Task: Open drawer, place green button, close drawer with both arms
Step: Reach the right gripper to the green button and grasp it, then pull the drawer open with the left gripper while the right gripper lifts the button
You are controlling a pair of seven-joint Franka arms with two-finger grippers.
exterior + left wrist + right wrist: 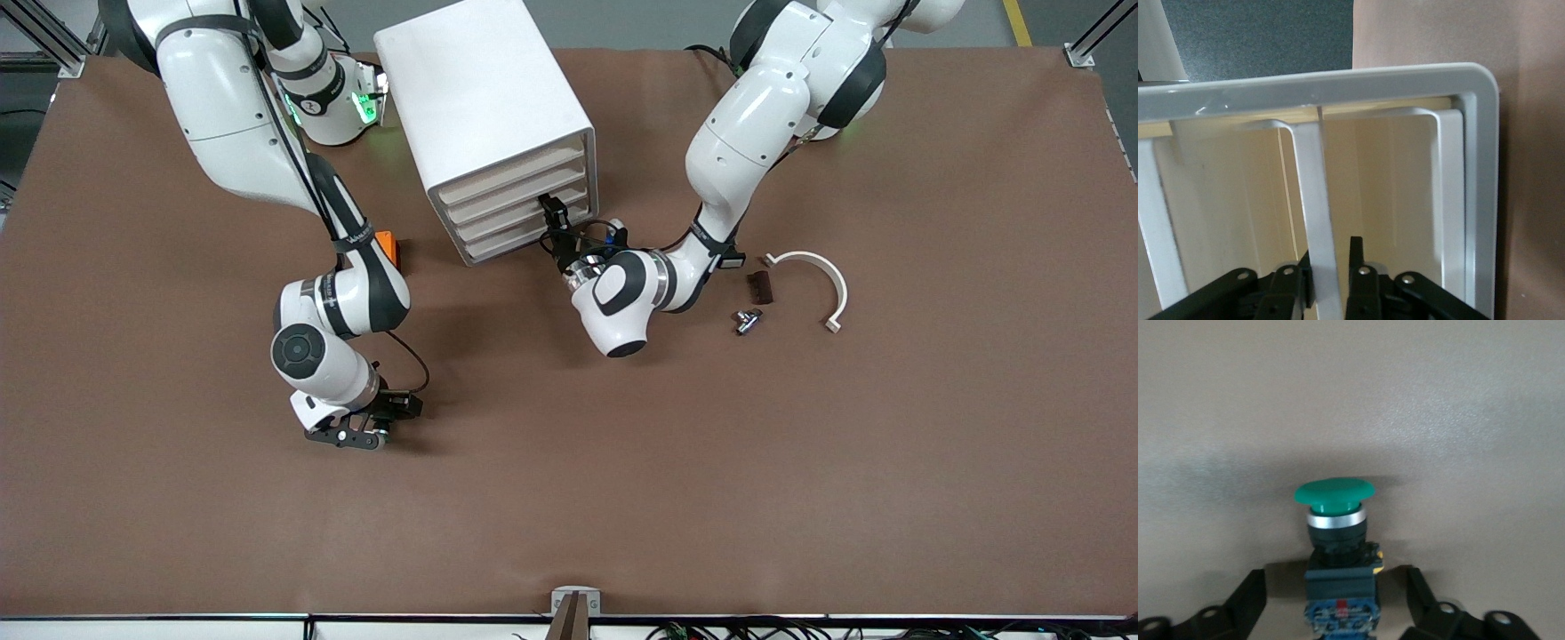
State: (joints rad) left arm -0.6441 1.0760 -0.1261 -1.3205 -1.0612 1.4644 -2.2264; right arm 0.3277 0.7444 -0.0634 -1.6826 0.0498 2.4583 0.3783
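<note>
My left hand (553, 213) is up at the front of the white cabinet (487, 116), fingers (1358, 267) pinched shut on the handle bar of the third drawer (520, 228), which sits flush with the others. My right hand (360, 437) is low over the table (800, 462) toward the right arm's end, nearer the front camera than the orange box (388, 246). The green button (1335, 520) stands between its spread fingers (1245, 600), which sit on either side, not touching it. A small silver part (747, 320) and a white curved piece (837, 276) lie toward the left arm's end.
</note>
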